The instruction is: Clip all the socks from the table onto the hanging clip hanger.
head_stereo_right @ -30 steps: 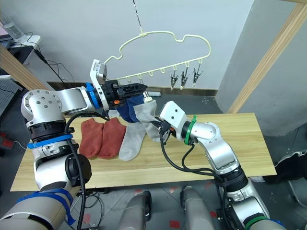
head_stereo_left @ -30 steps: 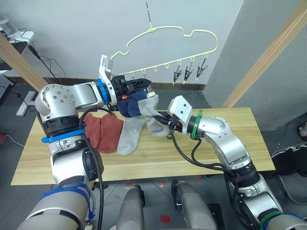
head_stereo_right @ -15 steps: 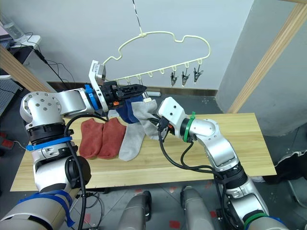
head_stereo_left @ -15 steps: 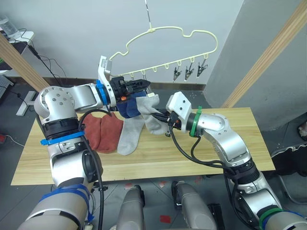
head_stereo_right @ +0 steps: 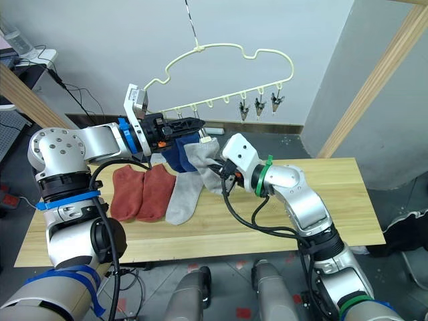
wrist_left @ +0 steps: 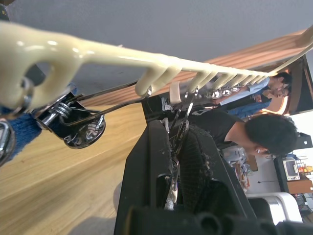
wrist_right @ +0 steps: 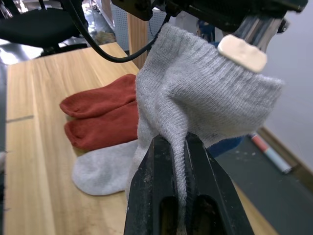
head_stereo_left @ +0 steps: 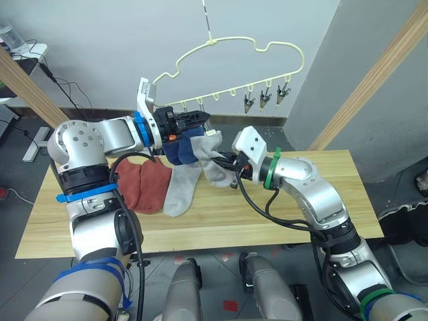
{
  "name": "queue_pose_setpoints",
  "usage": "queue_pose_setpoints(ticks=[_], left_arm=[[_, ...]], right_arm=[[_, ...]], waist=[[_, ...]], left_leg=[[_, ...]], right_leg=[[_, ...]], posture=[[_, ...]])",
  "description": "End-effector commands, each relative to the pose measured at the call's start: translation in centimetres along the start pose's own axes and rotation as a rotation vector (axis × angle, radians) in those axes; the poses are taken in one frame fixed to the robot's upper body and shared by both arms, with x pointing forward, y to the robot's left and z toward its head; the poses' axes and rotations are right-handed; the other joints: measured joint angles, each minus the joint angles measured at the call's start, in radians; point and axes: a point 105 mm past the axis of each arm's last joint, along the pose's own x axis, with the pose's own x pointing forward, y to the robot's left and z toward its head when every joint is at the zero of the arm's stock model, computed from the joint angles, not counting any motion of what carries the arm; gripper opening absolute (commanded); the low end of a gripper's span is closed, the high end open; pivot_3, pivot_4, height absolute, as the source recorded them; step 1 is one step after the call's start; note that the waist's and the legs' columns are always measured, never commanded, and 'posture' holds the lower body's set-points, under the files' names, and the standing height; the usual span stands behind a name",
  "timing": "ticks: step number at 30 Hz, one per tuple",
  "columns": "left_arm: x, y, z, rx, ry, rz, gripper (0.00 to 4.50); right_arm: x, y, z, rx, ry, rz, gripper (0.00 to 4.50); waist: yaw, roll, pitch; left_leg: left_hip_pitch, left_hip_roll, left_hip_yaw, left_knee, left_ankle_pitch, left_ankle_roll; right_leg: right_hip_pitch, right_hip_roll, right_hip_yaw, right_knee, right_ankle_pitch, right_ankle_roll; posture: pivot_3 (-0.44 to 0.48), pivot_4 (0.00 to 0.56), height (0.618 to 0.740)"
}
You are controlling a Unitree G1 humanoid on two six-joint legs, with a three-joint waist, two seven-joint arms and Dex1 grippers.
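I've got the right end effector (wrist_right: pixel 178 161) pinched tight on a light grey sock (wrist_right: pixel 195 93); fabric is squeezed between its two black fingers (wrist_right: pixel 151 196), no gap visible. That sock is lifted off the bench (head_stereo_left: pixel 314 180), its cuff up against the left end effector (head_stereo_left: pixel 194 119), where a cream clip tip (wrist_right: pixel 242 53) sits at the cuff edge.

My left end effector is raised at the hanger's bottom bar, fingers closed around one metal clip (wrist_left: pixel 178 127), squeezing it. Right next to it another clip (wrist_left: pixel 73 122) bites into blue knit. From the head camera I see the blue socks (head_stereo_left: pixel 179 148) hanging below the bar at the left end, just beside the grey one I'm holding.

The clip hanger (head_stereo_left: pixel 234 60) is cream-yellow, cloud-shaped, hanging from a thin hook (head_stereo_left: pixel 207 20) in front of the wall. Three free metal clips (head_stereo_left: pixel 266 99) dangle at the right end of its bar, well apart from both end effectors.

On the bench: two rust-red socks (head_stereo_left: pixel 144 186) lie side by side, touching, toward the left. A second light grey sock (head_stereo_left: pixel 180 190) lies flat just beside them on the right, touching the nearer red one. Right half of the bench is bare wood.

A person (wrist_left: pixel 244 132) in a dark top shows in the left wrist view, behind the end effector.
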Motion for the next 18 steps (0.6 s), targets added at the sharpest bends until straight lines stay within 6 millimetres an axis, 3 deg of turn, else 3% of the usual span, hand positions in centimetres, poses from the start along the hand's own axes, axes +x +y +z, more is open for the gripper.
queue_pose_setpoints(ticks=[1, 18], left_arm=[[-0.3, -0.9, 0.3, 0.041, 0.0, -0.028, 0.22], [-0.1, -1.1, 0.2, 0.051, 0.01, -0.041, 0.22]], right_arm=[[-0.6, 0.1, 1.1, 0.035, -0.05, 0.011, 0.03], [-1.2, -0.4, 2.3, 0.157, -0.083, 0.034, 0.03]], waist=[[0.0, 0.0, 0.0], [0.0, 0.0, 0.0]], left_leg=[[0.0, 0.0, 0.0, 0.0, 0.0, 0.0], [0.0, 0.0, 0.0, 0.0, 0.0, 0.0]], right_leg=[[0.0, 0.0, 0.0, 0.0, 0.0, 0.0], [0.0, 0.0, 0.0, 0.0, 0.0, 0.0]], posture=[[-0.053, 0.285, 0.74], [-0.062, 0.289, 0.74]])
